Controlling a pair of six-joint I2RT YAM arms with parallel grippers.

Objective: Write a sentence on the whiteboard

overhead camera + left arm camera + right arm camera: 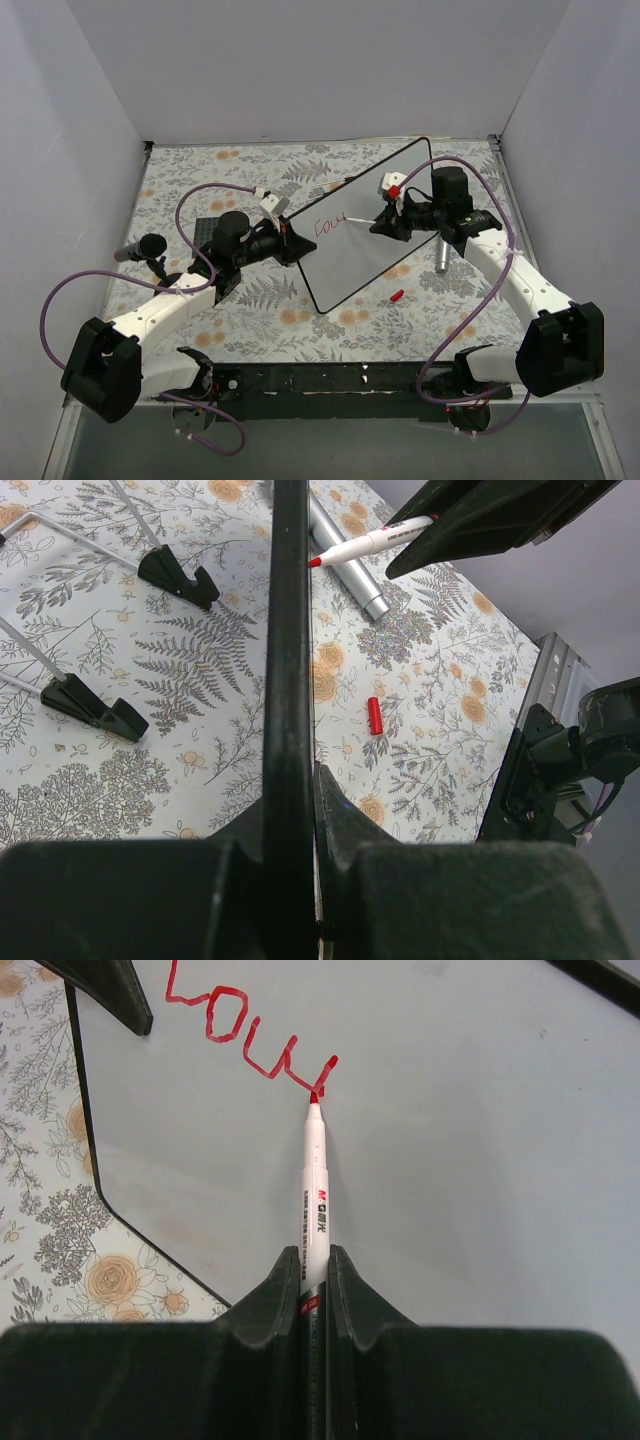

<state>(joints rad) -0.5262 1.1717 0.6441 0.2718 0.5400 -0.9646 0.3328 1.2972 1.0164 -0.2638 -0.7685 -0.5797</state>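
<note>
Marker (317, 1175) tip on the whiteboard (480, 1160) (right hand (313, 1257), red letters (250, 1040))

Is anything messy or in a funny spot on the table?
A little. A small red cap, probably off the marker, lies loose on the flowery table beside the whiteboard. The whiteboard sits slanted, its edge pinched by the left fingers, and the red letters run crooked.
</note>
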